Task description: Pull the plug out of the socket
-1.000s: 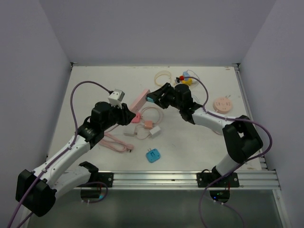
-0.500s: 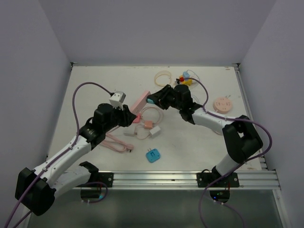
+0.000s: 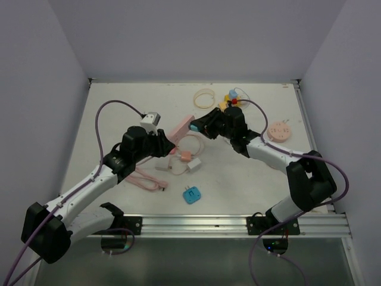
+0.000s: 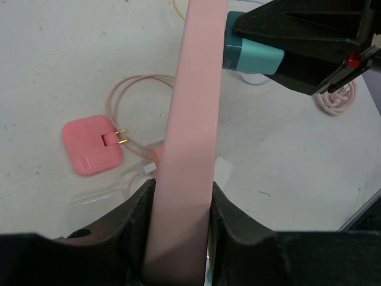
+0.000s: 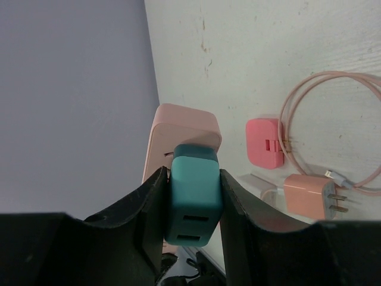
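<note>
— White desk (image 3: 262, 179), pale grey walls (image 3: 196, 36) boxing it in. Why do both arms meet in the middle?
— The job needs one to hold and one to pull. The left tool (image 4: 181, 202) is clamped across the pink socket strip (image 4: 193, 119) at the end nearer its own arm. It has a finger on each long side, so the strip cannot follow the plug.
— And the right one?
— The right tool (image 5: 191, 202) is closed on the teal plug (image 5: 193, 190), pinching its two flat sides. The plug sits near the strip's far end, pressed against its face. No prongs show, so I judge it has not come out yet.
— Is the strip lying flat?
— From overhead it seems raised off the desk, slanting between the two tools. That would give the right arm room to draw straight away from the face.
— The pink square adapter (image 4: 89, 146) and the peach charger (image 5: 306, 195)?
— Loose on the desk below, apart from the strip, and not involved.
— Any risk?
— A crooked pull could bend the prongs, or drag the strip through the left fingers.
</note>
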`<state>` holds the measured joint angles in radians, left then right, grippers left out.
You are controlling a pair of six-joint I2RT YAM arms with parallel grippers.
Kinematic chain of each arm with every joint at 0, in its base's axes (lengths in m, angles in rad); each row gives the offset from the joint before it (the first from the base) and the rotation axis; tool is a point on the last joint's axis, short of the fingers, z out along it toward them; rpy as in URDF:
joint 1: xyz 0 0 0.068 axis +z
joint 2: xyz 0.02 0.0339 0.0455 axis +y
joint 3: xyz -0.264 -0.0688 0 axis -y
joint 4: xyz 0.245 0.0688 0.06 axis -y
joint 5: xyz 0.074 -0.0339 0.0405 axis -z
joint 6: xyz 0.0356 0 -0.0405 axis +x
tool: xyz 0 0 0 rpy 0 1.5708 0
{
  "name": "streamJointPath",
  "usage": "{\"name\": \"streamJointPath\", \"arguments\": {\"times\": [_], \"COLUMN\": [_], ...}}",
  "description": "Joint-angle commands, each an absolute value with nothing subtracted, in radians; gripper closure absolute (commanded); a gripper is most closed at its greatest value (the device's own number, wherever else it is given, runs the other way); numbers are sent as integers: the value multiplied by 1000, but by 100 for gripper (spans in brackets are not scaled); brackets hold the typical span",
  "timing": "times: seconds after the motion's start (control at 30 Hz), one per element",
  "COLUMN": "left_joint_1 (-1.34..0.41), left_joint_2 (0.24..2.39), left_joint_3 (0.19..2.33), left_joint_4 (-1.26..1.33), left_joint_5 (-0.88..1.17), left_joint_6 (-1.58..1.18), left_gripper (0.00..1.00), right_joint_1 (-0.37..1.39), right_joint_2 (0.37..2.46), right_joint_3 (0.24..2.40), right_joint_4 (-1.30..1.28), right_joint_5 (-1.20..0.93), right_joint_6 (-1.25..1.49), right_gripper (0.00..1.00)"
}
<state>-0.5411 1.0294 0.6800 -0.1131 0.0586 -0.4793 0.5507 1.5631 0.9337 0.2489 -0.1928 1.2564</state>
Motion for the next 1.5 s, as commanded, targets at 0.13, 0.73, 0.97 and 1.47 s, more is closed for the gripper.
{"name": "streamJointPath", "arguments": {"times": [0.13, 0.73, 0.97, 1.47], "left_joint_1": [-388, -370, -328, -236], "left_joint_2": [1124, 1068, 1029, 1020], "left_joint_3": [795, 835, 769, 719], "left_joint_4": [-207, -135, -115, -126], "left_joint_5": [-449, -339, -216, -114], "left_joint_6": [-477, -442, -431, -411], "left_gripper": [100, 100, 100, 100], "right_joint_1": [538, 609, 722, 765], "right_joint_2": [1385, 1538, 1716, 1822], "right_joint_3": [933, 1060, 1124, 1161], "right_joint_4": [138, 3, -52, -172], "right_joint_5": [-324, -538, -552, -433], "right_joint_6": [1193, 898, 744, 637], "right_gripper": [100, 100, 97, 42]}}
